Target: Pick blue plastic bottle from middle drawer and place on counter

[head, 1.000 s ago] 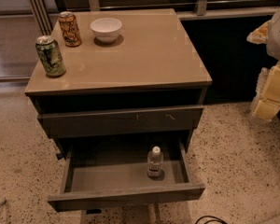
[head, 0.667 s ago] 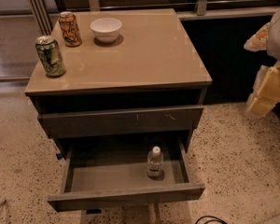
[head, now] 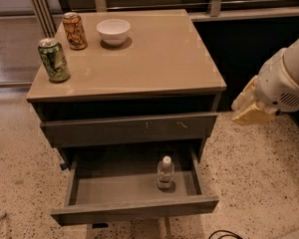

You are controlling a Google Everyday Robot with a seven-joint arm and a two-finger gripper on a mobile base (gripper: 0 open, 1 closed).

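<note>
The blue plastic bottle [head: 165,173], clear with a white cap, stands upright in the right half of the middle drawer [head: 134,211], which is pulled out wide. The counter [head: 159,59] is the glossy tan top of the cabinet. My gripper [head: 251,108], with cream-coloured fingers on a white arm, hangs in the air to the right of the cabinet, about level with the upper drawer front. It is well above and to the right of the bottle and touches nothing.
A green can [head: 54,59], an orange can [head: 74,31] and a white bowl [head: 113,32] stand on the counter's left and back. The shut drawer with pale scratch marks [head: 127,129] overhangs the open drawer's rear. Speckled floor surrounds the cabinet.
My arm has come further into view from the right, moving the gripper leftward toward the cabinet. The bottle, drawer and cans have not moved.
</note>
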